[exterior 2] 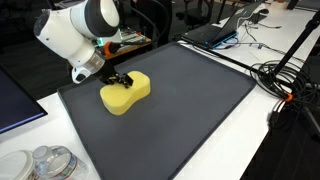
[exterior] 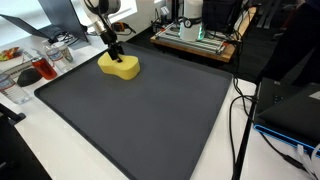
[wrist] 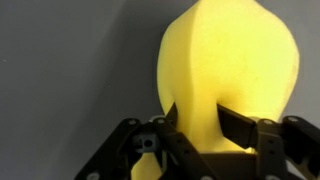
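From where I sit, what matters is how the yellow, peanut-shaped foam sponge [wrist: 230,60] lies against the fingers [wrist: 238,125]. In the wrist view its long axis runs straight away from the wrist, up the frame, across the line on which the fingers close. One finger stands on one flank of the narrower part, the other presses into its top face, and the broad rounded lobe bulges out ahead of them. Both fingers look pressed against the foam, so I judge them to be gripping the sponge rather than standing open around it. How firm the squeeze is I cannot tell. Whatever part of the sponge lies under the wrist itself is hidden from me.

In both exterior views the sponge [exterior: 120,67] [exterior 2: 126,93] rests flat on the dark grey rubbery mat [exterior: 150,110] that covers most of the white tabletop [exterior: 30,140], close to one corner of the mat. The arm comes down on the sponge from above, at the side facing the mat's edge.
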{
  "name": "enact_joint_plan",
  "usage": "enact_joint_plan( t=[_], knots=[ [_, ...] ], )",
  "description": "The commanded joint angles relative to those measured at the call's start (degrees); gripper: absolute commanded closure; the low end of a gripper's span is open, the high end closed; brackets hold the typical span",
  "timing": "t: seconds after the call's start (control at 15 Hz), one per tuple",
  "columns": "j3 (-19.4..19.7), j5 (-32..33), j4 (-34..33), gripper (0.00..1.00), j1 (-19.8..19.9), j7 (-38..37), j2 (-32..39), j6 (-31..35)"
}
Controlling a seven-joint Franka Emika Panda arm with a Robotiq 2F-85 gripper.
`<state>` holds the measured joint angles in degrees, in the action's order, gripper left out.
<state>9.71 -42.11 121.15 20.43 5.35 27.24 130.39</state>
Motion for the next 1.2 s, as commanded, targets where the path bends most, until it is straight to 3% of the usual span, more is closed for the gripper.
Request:
enact_joint_plan(
  t=[0.0, 0.4, 0.73, 0.93, 1.13],
  knots=[
    [1.0, 3.1, 0.0, 0.96, -1.9, -3.5, -2.9, -0.3],
    [2.7, 17.0, 3.0, 1.0, -7.2, -13.2, -12.9, 1.1],
    [3.6, 40.7, 3.9, 1.0, -13.5, -28.3, -21.9, 1.4],
    [1.8, 53.8, 3.7, 1.0, -15.6, -35.0, -26.7, -1.3],
    [-1.5, 62.6, 3.0, 1.0, -16.8, -37.9, -30.3, -5.0]
  ],
)
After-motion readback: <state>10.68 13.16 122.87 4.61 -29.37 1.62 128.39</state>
